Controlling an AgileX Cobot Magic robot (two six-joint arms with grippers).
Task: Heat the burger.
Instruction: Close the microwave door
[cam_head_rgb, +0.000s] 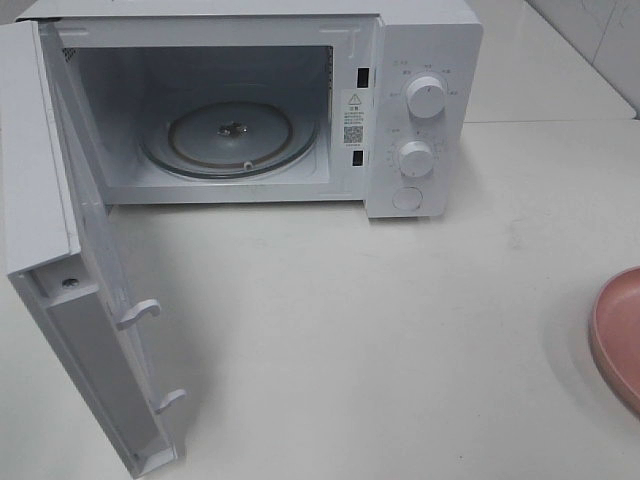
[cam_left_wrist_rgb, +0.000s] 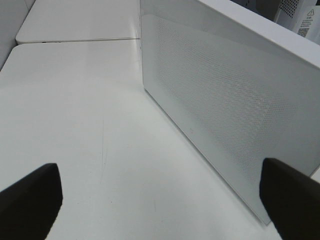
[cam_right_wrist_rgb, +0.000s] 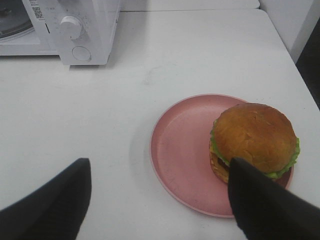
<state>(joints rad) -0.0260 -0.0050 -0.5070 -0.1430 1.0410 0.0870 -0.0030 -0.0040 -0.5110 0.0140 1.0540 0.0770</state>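
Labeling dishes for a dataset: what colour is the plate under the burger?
Pink plate, clearest in the right wrist view.

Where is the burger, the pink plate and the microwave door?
burger (cam_right_wrist_rgb: 255, 137): right wrist view, top of the bun.
pink plate (cam_right_wrist_rgb: 180, 145): right wrist view, bare part beside the burger.
microwave door (cam_head_rgb: 40, 170): exterior high view, its top edge, swung open.

White microwave (cam_head_rgb: 420, 110), white surface (cam_head_rgb: 400, 340); pink plate (cam_right_wrist_rgb: 180, 150); golden-brown burger (cam_right_wrist_rgb: 255, 132) with green lettuce; black grippers (cam_right_wrist_rgb: 160, 200).
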